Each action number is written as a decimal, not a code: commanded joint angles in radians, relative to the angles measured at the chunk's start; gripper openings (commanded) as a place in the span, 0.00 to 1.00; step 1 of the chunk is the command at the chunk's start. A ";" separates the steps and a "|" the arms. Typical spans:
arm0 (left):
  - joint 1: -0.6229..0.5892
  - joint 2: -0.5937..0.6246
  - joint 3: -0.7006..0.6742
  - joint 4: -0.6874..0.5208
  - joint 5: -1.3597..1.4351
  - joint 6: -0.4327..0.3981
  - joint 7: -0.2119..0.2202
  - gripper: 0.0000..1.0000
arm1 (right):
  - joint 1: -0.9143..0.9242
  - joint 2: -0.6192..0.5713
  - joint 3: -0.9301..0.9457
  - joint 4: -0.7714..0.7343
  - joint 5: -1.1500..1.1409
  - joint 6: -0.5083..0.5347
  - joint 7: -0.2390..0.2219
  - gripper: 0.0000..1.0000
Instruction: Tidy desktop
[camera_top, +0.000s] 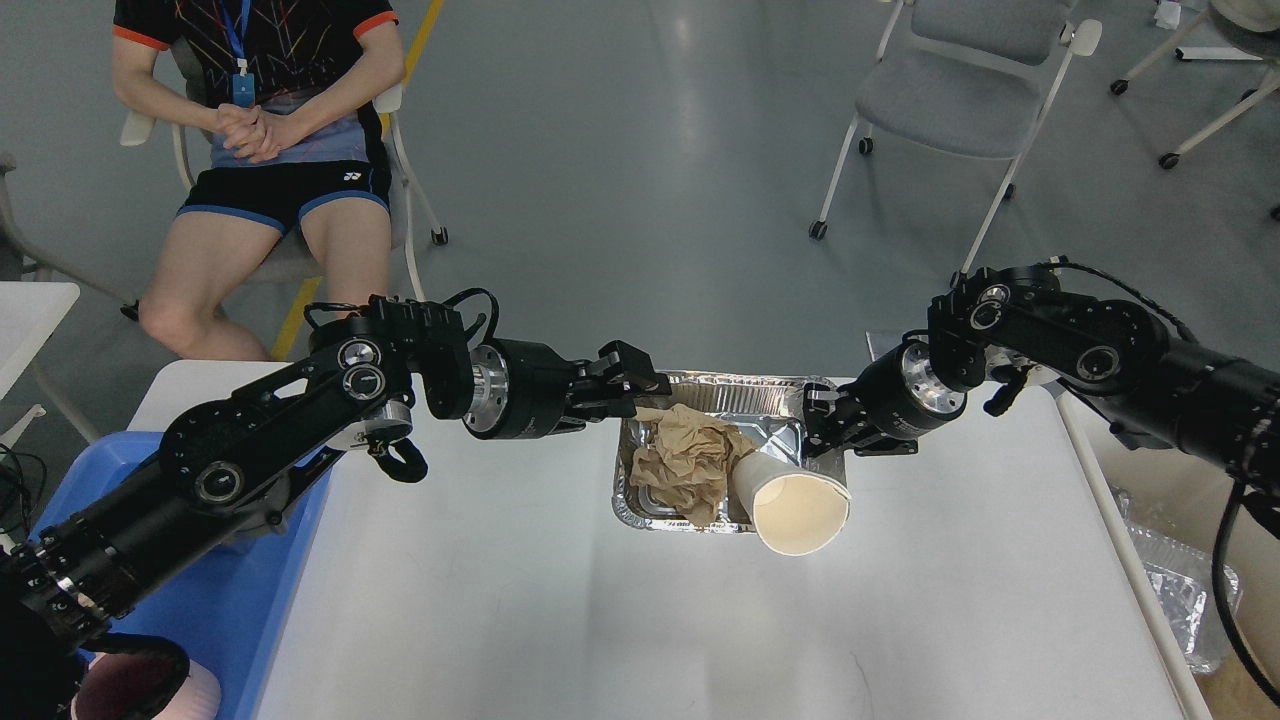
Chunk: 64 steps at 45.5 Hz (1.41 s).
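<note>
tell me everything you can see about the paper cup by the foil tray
The paper cup is white to cream, a plain tapered cup with no visible print or lid. It looks empty. It is tipped over, its open mouth facing toward the camera and slightly right, its narrow base pointing back into the foil tray. It leans across the tray's near right corner, its mouth hanging out over the desktop. Its base end lies beside the crumpled brown paper. The right gripper sits just behind it; whether they touch cannot be told.

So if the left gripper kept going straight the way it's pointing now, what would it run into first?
Probably the crumpled brown paper in the foil tray. The left gripper points rightward at the tray's far-left rim, so it might clip that rim first; depth is hard to judge.
</note>
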 joint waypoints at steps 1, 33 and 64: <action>0.026 -0.025 -0.039 0.035 -0.025 0.039 -0.011 0.80 | 0.000 0.000 0.000 -0.001 0.000 -0.001 0.000 0.00; 0.386 -0.168 -0.832 0.363 -0.471 0.196 -0.369 0.84 | -0.001 0.002 0.000 -0.001 -0.001 -0.018 -0.001 0.00; 0.362 -0.137 -0.797 0.472 -0.488 0.222 -0.369 0.86 | 0.011 -0.322 0.003 0.071 0.005 0.042 0.002 0.00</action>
